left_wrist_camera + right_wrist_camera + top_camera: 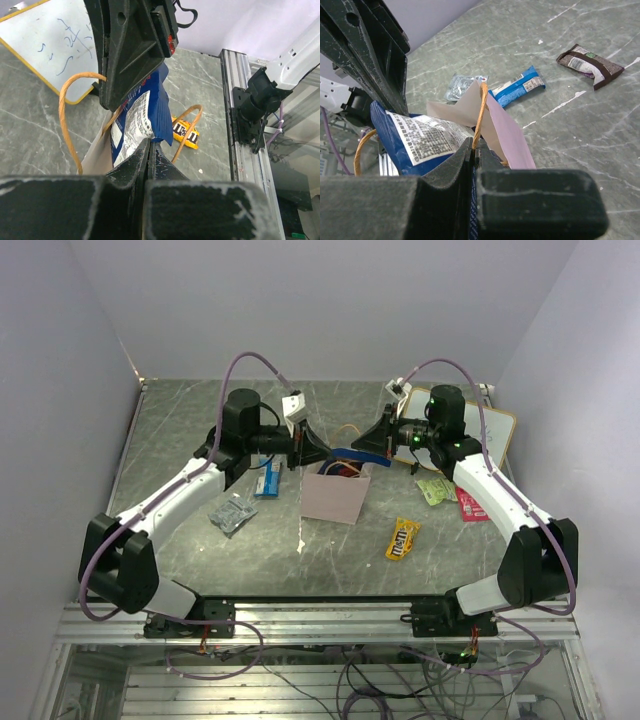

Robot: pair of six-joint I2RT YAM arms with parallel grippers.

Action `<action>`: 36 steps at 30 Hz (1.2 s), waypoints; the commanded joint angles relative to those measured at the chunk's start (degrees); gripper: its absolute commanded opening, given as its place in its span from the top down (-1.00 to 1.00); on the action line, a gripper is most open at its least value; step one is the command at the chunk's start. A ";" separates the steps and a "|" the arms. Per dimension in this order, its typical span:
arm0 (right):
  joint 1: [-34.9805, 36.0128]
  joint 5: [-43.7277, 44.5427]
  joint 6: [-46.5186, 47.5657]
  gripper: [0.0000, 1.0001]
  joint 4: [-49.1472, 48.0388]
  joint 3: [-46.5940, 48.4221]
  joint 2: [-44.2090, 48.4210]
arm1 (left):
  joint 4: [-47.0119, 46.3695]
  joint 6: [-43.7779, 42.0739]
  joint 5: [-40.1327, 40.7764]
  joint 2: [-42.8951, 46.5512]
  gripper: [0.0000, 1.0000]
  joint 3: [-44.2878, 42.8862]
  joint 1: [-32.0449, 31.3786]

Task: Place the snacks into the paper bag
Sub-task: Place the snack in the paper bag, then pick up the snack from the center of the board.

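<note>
Standing near the middle of the table (300,560), the paper bag (335,498) has the dark blue chip bag (348,454) upright in its open mouth, only partly inside. The two arms meet over it from either side. The right gripper (375,440) has its fingers pressed together, and the right wrist view shows a strip of blue behind them, which is the chip bag; the gripper is pinching one orange handle of the paper bag. The left gripper (312,447) is squeezed shut too, at the left rim of the bag, with its tips right at the chip bag's lower corner. I cannot tell whether it nips paper, foil or nothing. Left of the bag lie the blue-white packet (267,480) and, nearer, the silver-grey packet (232,513). To the near right lies the yellow M&M's packet (402,538). Further right are the light green packet (435,490) and the pink-red packet (470,505), just beside each other. The brown bar (590,65) shows only to the right wrist camera, flat on the table. A white scribbled board (492,435) stands at the far right.
</note>
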State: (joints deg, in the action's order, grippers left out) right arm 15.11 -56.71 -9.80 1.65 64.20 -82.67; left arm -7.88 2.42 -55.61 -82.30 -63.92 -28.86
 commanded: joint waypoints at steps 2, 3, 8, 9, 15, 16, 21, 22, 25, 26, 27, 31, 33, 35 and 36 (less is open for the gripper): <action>0.14 1.08 1.95 1.00 1.24 1.11 1.80 | 4.64 -3.93 0.44 1.87 0.86 -2.40 1.17; 0.14 1.22 2.05 1.00 1.18 1.04 1.89 | 5.60 -5.09 0.38 1.96 0.84 -2.57 1.18; 0.16 1.65 2.19 1.00 1.69 1.78 1.82 | 9.06 -8.27 -0.05 2.57 0.51 -2.94 1.89; 0.14 1.83 2.49 1.00 2.02 2.01 1.81 | 9.60 -8.94 -0.14 2.74 0.46 -3.08 2.07; 0.37 2.82 4.84 1.00 4.43 3.63 2.12 | 16.56 -14.50 0.24 3.11 0.06 -6.19 3.18; 0.62 3.28 5.52 1.00 5.36 4.24 2.08 | 17.82 -15.56 0.49 3.22 0.00 -7.01 3.34; 1.10 4.15 6.79 1.00 7.67 6.64 2.17 | 22.45 -18.44 2.20 3.73 -0.28 -11.09 4.05; 1.14 4.19 7.00 1.00 8.12 7.21 2.17 | 23.95 -19.60 2.64 3.77 -0.31 -12.08 4.07; 1.24 4.87 7.72 1.00 9.33 8.39 2.63 | 28.44 -22.95 4.48 4.05 -0.36 -14.63 4.08; 1.21 5.49 8.08 1.00 9.67 8.84 2.91 | 29.79 -23.80 5.33 4.12 -0.37 -15.38 4.08; 1.22 6.56 8.51 1.00 10.06 9.28 3.08 | 30.77 -24.24 6.27 4.16 -0.39 -16.16 4.08; 1.18 11.86 11.03 1.00 12.93 13.34 1.81 | 33.22 -23.66 11.82 4.01 -0.41 -18.49 4.12; 1.18 14.51 13.44 1.00 14.58 15.39 0.97 | 34.04 -23.09 15.13 4.12 -0.40 -18.85 4.08; 1.23 16.68 15.65 1.00 15.83 16.53 0.71 | 34.31 -22.34 19.54 4.53 -0.41 -18.67 4.08; 1.23 17.09 16.29 1.00 16.14 16.72 0.67 | 34.26 -21.79 22.50 4.94 -0.41 -18.36 4.08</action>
State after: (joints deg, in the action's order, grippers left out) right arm 16.19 -44.75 1.63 15.25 78.02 -81.58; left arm 23.38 -19.53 -43.53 -78.98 -81.19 -25.17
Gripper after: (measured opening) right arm 0.015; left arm 0.702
